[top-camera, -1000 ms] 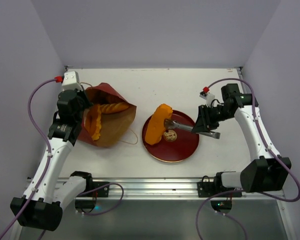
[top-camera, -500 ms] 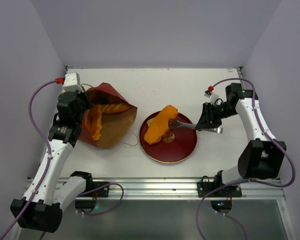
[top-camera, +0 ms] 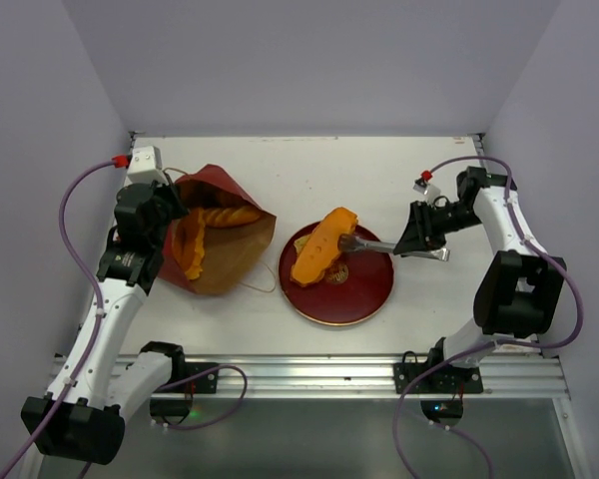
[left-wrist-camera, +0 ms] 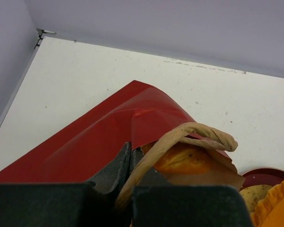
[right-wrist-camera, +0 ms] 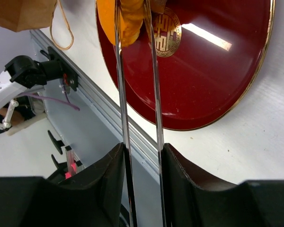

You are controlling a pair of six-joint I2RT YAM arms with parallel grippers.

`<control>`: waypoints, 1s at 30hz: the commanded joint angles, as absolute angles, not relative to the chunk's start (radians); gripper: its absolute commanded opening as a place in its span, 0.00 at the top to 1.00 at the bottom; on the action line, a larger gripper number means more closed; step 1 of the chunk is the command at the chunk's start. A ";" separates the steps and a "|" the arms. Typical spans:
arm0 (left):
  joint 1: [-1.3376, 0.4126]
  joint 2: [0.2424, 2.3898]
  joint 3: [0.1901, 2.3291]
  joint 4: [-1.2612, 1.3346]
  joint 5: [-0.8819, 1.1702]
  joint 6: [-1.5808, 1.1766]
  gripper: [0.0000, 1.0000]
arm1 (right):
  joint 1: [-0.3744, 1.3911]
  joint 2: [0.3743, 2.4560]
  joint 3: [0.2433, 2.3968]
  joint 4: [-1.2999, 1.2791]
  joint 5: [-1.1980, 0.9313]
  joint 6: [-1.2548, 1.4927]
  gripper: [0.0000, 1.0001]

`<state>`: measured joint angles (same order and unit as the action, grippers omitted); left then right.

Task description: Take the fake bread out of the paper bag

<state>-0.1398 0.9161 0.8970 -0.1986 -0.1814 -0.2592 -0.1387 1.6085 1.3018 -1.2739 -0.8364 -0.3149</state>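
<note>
**One loaf out at the plate, the rest in the bag**

Orange loaf (top-camera: 319,249) is out of the bag and over the left part of the red plate (top-camera: 364,294). Its far end reaches past the plate's far rim. It is tilted, near end lowest. I cannot tell whether it rests on the plate or hangs just above it.

Metal tongs (top-camera: 374,244) pinch the loaf's right side. From the right wrist, the two thin blades (right-wrist-camera: 120,94) run out from the fingers to the loaf (right-wrist-camera: 125,21), close together and nearly parallel, over the plate (right-wrist-camera: 213,71).

Right gripper (top-camera: 419,235) sits just right of the plate, closed narrow on the tongs' handle end (right-wrist-camera: 142,151).

Paper bag (top-camera: 230,261) lies on its side at the left of the table (top-camera: 309,175), close beside the plate, red outside uppermost. In its gaping mouth are a twisted loaf (top-camera: 225,215) toward the far side and a ruffled orange piece (top-camera: 190,244) nearer the left arm.

Left gripper (top-camera: 165,215) is at the bag's mouth. From its wrist, the fingers are closed tight (left-wrist-camera: 131,163) on the bag's red rim (left-wrist-camera: 99,137). The cord handle (left-wrist-camera: 199,132) comes up from between the fingers and loops over a golden loaf inside.
</note>
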 commanded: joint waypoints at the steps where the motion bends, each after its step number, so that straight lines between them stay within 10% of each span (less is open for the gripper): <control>1: -0.138 0.904 0.902 -0.103 -0.161 -0.282 1.00 | -0.178 1.606 1.356 -1.275 -0.896 -0.365 0.58; 30: -0.138 0.882 0.899 -0.120 -0.143 -0.287 1.00 | -0.241 1.629 1.330 -1.298 -0.842 -0.402 0.38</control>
